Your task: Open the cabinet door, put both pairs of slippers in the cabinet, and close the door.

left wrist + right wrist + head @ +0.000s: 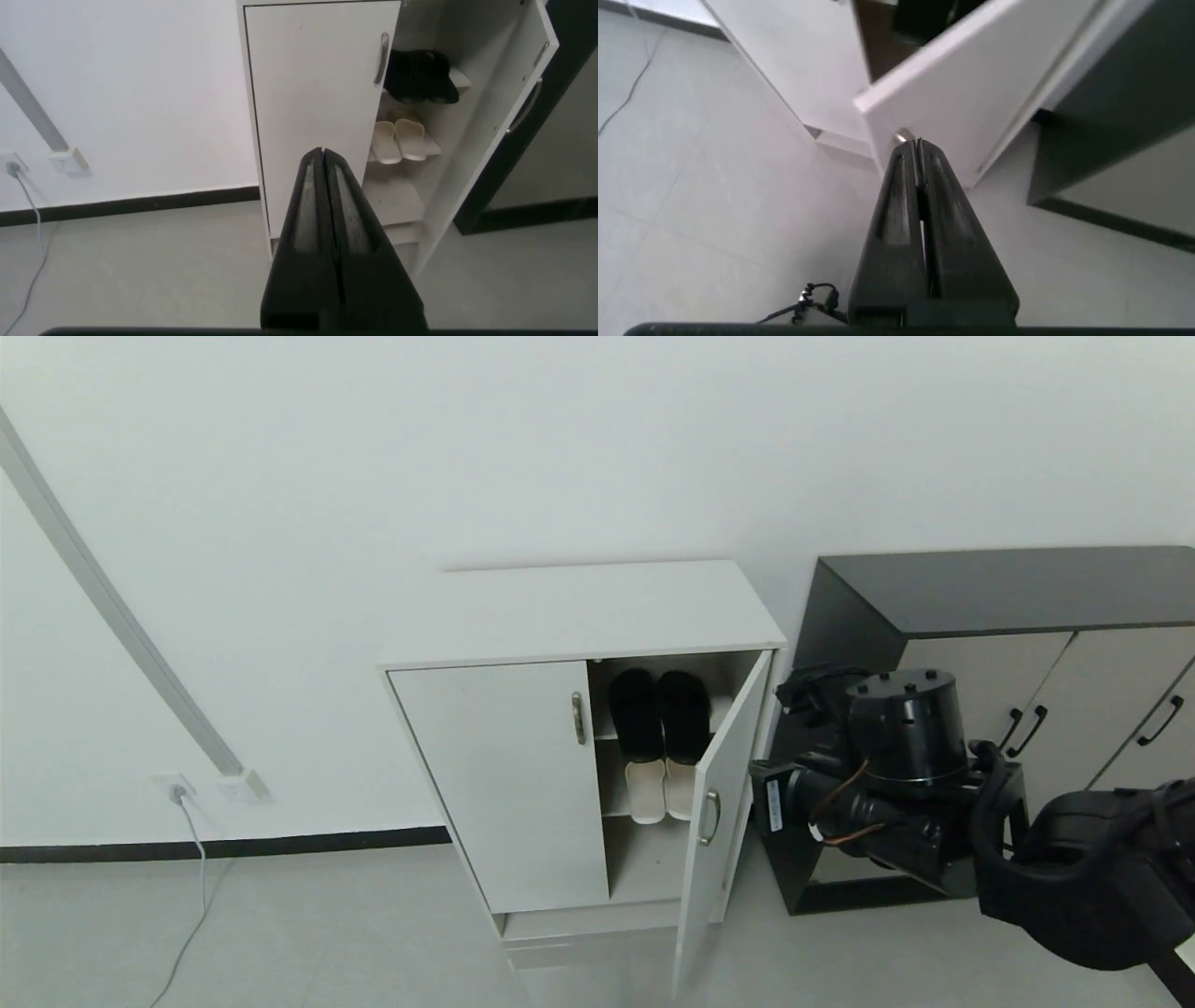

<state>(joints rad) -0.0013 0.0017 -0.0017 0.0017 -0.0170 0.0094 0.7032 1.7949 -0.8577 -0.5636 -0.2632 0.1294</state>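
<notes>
The white cabinet (579,611) stands against the wall with its left door (504,775) closed and its right door (724,784) swung open. Inside, black slippers (658,714) rest on the upper shelf and white slippers (658,789) on the shelf below. My right arm (887,784) is just right of the open door. My right gripper (918,145) is shut and empty, its tips at the door's edge by the metal handle (901,137). My left gripper (322,154) is shut and empty, held back from the cabinet front, with both pairs (420,77) (404,140) beyond it.
A dark cabinet (1008,588) with grey doors stands right of the white one, close behind my right arm. A wall socket with a hanging cable (177,791) is at the left. Grey floor (327,933) lies open in front of the cabinet.
</notes>
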